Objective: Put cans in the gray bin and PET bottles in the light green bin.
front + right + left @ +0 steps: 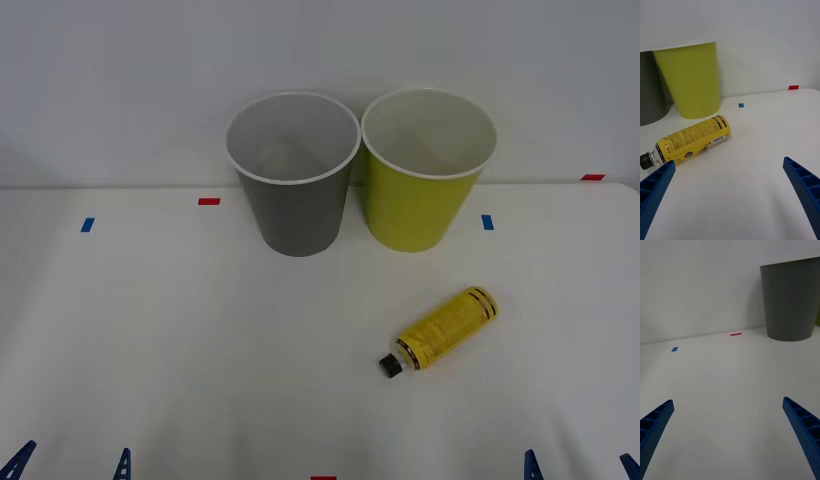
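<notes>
While both jaws gape empty: one PET bottle (440, 330) lying, one gray bin (293, 200), one light green bin (420, 195).

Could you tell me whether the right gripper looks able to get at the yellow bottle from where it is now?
Probably yes: the bottle lies on its side on the table, apart from both bins, and the open right gripper has nothing in between.

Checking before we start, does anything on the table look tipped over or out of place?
Only the PET bottle: it lies on its side in front of the light green bin, cap on, nothing spilled. The gray bin stands upright.
</notes>
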Controlling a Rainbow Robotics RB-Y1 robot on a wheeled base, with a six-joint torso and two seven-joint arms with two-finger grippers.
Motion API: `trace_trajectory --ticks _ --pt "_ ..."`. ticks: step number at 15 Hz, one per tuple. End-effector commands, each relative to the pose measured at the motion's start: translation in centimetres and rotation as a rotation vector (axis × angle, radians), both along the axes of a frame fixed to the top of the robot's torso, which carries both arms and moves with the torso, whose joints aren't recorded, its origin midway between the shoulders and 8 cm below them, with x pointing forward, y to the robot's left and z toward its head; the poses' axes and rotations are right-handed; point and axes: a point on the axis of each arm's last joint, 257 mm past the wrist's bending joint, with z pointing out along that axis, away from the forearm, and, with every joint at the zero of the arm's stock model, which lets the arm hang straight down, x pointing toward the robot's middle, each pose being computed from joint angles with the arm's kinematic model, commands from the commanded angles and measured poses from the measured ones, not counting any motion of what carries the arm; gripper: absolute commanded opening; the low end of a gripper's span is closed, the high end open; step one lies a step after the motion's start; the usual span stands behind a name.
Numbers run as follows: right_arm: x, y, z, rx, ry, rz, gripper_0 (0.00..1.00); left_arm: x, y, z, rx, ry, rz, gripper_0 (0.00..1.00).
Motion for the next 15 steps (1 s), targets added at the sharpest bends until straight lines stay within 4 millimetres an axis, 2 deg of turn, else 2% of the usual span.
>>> trace_trajectory --ticks 1,15 --pt "0.0 0.0 0.0 0.0 0.0 0.0 1.0 0.0 0.0 0.0 0.0 0.0 0.0 1.0" --pt "0.0 0.0 0.0 0.0 0.0 0.0 1.0 0.0 0.0 0.0 0.0 0.0 0.0 1.0"
